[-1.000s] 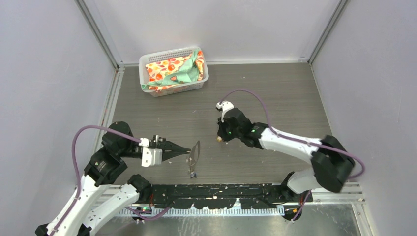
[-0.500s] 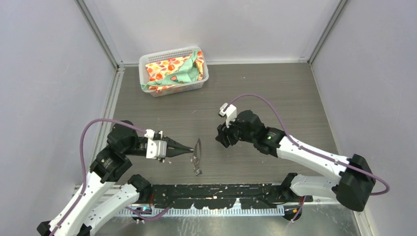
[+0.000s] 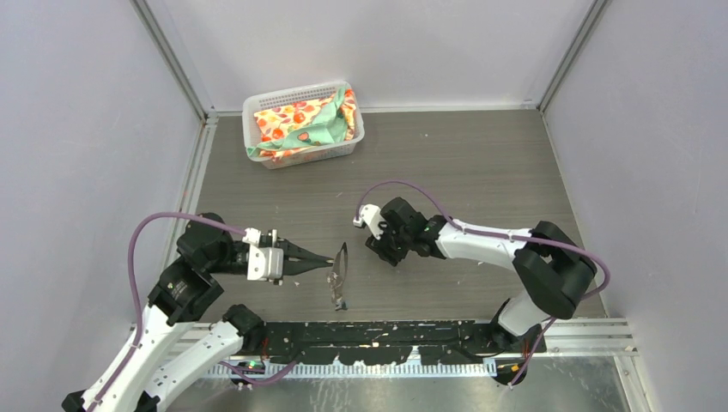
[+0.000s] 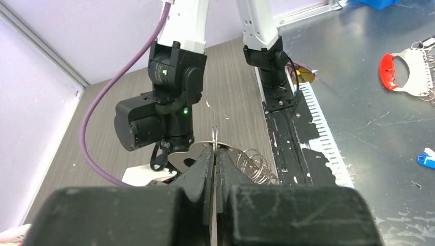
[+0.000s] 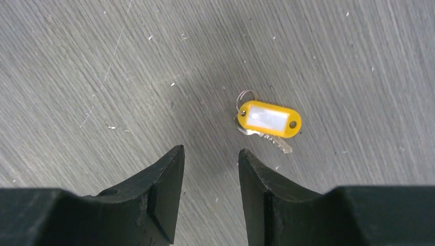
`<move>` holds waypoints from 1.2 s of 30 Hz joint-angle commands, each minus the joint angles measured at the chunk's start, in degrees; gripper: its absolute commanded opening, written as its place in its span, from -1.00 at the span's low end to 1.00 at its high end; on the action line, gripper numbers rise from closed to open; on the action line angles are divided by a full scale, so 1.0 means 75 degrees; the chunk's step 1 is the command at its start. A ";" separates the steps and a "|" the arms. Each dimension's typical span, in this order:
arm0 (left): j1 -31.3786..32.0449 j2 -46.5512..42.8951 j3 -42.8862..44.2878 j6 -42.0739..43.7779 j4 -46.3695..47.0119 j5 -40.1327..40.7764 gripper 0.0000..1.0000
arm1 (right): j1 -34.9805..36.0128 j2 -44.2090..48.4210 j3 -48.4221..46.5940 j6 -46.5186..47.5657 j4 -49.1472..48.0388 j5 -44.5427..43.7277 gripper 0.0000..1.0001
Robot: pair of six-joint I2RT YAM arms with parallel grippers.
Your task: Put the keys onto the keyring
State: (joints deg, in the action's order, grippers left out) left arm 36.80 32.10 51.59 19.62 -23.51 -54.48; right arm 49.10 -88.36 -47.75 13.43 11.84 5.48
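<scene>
My left gripper [image 3: 324, 260] is shut on the edge of the keyring [image 3: 342, 261], a pale flat metal piece held upright high above the table. In the left wrist view the fingertips [image 4: 205, 160] pinch its thin edge, with its oval hole [image 4: 177, 155] to the left and wire loops [image 4: 254, 165] to the right. A small dark bluish piece [image 3: 340, 300] hangs at its lower end; I cannot tell if it is the blue key. My right gripper [image 5: 210, 149] is open and empty, pointing down at the table. The yellow-headed key [image 5: 269, 121] lies flat just beyond its right fingertip, untouched. In the top view that key is hidden under the right gripper [image 3: 379, 249].
A white basket [image 3: 257, 105] with patterned cloth stands at the back left. A black rail [image 3: 386, 330] runs along the near edge. In the left wrist view a red-and-white piece [image 4: 405, 72] and a blue tag [image 4: 426, 160] lie on the metal surface beyond the rail.
My right arm has swung its wrist left and nearer to the keyring, down over the yellow key. My left gripper still holds the keyring at almost the same spot.
</scene>
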 commanded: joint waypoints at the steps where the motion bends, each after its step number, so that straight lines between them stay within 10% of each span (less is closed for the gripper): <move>1: 0.0038 -0.0044 0.0263 -0.0209 0.0145 0.0053 -0.99 | -0.0016 -0.0209 -0.0360 0.0764 -0.0466 -0.0113 -0.06; 25: 0.0029 0.0023 0.0398 -0.0240 0.0145 -0.0032 -0.99 | -0.0137 -0.1215 -0.0878 0.0441 -0.0878 -0.0920 -0.45; 31: 0.0028 0.0022 0.0405 -0.0210 0.0169 -0.0059 -0.99 | -0.0317 -0.1086 -0.0888 0.0189 -0.0974 -0.0837 -0.97; 36: 0.0031 0.0034 0.0376 -0.0204 0.0152 -0.0132 -0.99 | -0.0692 0.0110 -0.0422 -0.0039 -0.1656 0.0032 -0.98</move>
State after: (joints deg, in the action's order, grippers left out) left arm 36.80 32.38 52.45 18.37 -23.90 -54.46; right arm 46.04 -96.44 -52.07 15.09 5.39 0.45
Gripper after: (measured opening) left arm 0.009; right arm 0.021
